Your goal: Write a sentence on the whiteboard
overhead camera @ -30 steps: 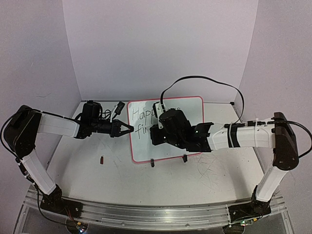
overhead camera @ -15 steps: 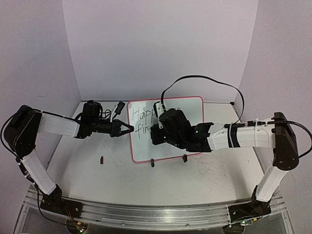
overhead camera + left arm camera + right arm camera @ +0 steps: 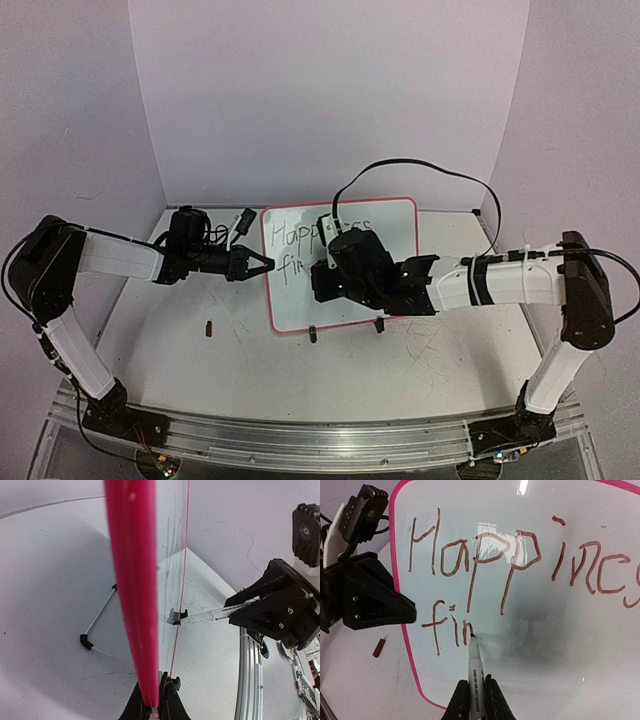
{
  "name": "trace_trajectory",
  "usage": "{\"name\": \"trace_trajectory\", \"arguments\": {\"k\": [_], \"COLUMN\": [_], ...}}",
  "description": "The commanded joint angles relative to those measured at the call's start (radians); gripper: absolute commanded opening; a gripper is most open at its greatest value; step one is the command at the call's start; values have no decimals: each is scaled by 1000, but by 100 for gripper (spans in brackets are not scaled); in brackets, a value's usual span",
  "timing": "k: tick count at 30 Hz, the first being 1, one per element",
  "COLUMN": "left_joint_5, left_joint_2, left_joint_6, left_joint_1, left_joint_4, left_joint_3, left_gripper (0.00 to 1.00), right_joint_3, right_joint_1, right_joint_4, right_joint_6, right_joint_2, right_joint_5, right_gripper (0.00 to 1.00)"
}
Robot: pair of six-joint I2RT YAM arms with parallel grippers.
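Whiteboard (image 3: pixel 392 228) stands on edge on its two black clip feet (image 3: pixel 312 335) at the middle of the table (image 3: pixel 200 370), toward the rear, its written face turned to the arms. A thin pink frame runs round the glossy white face. The left tool (image 3: pixel 262 265) reaches in from the left and is closed on the board's left edge. In the left wrist view the pink frame passes straight between its fingers (image 3: pixel 172 710), which pinch it at the bottom of the picture.

The right tool (image 3: pixel 472 695) is closed round a marker (image 3: pixel 474 672), a clear barrel with small dark print and a dark tip. It holds the marker with the tip touching the board face. The sentence (image 3: pixel 512 565) is in reddish-brown strokes in two lines. The upper line reads "Happines" and runs out at the right border of the right wrist view; the lower reads "fin". The marker tip sits just right of the "n", at the foot of that letter.

From above, the right wrist covers the middle of the board and hides the lettering in the middle of the upper line. A small reddish-brown cap (image 3: pixel 209 327) lies on the table left of the board, apart from it. A black cable (image 3: pixel 420 165) arches above the right arm
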Motion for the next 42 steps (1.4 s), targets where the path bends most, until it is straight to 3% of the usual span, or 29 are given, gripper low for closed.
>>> {"name": "trace_trajectory", "arguments": {"k": [1, 22, 42], "left_joint_5": [-104, -106, -107], "left_joint_2": [27, 28, 27], "left_joint_6": [47, 48, 50], "left_joint_1": [-6, -6, -6], "left_joint_4": [-51, -54, -59], "left_joint_3": [24, 23, 24], "left_gripper": [0, 0, 0], "right_joint_3": [-23, -20, -18], "right_joint_1": [-1, 2, -13], "right_joint_4": [-13, 5, -14], "right_joint_6": [27, 12, 30], "right_joint_2": [-27, -107, -64], "right_joint_5": [9, 29, 43], "right_gripper": [0, 0, 0]}}
